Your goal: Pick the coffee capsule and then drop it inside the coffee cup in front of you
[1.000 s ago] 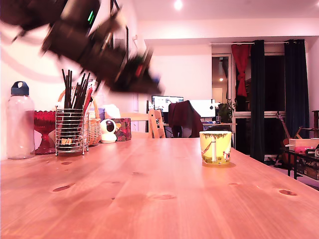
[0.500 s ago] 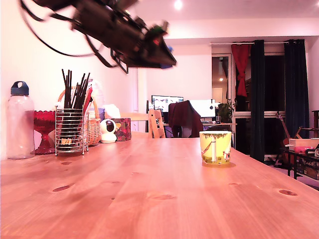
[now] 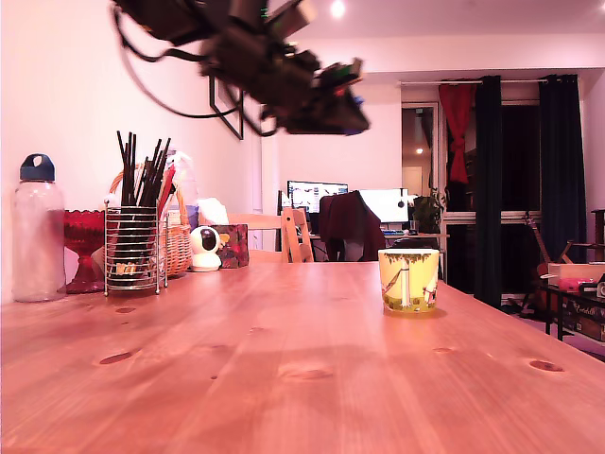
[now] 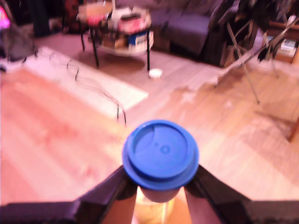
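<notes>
Your wooden desk fills the lower half of the exterior view, running from the near edge back toward the room. The arm reaches in from the exterior view's upper left, blurred, high above the desk. At its tip, your pincer hangs well above the desk surface, somewhat to the exterior view's left of the coffee cup and far above it.

At the exterior view's far left you have a clear bottle with a dark cap, a red glass goblet just beside it, and a wire holder full of dark sticks.

The yellow-green coffee cup stands upright on the desk toward the exterior view's right, alone, well apart from that cluster.

In the wrist view, your pincer's two dark fingers close on the blue coffee capsule, its round lid facing the camera, with the floor blurred beyond it.
</notes>
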Controlling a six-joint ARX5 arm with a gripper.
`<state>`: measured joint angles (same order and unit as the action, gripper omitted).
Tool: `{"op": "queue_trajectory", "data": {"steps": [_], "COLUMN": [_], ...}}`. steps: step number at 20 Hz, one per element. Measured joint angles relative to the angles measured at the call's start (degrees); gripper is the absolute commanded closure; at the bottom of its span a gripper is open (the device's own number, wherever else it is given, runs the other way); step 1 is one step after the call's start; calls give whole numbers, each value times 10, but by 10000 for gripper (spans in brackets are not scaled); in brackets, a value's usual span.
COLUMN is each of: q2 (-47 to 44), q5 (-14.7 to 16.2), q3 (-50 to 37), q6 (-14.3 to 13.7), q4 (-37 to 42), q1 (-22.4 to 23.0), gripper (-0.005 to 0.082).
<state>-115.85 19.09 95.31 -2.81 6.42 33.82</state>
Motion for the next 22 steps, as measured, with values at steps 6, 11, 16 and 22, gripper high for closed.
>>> {"op": "queue_trajectory", "data": {"steps": [6,11,16,22], "q2": [-87,-154,-199,-250], "q5": [-1,-1,-16,-29], "q3": [70,123,145,187], "q6": [0,3,26,30], "q4": [19,46,98,138], "q1": [19,22,21,21], "gripper": [589,589,589,589]}}
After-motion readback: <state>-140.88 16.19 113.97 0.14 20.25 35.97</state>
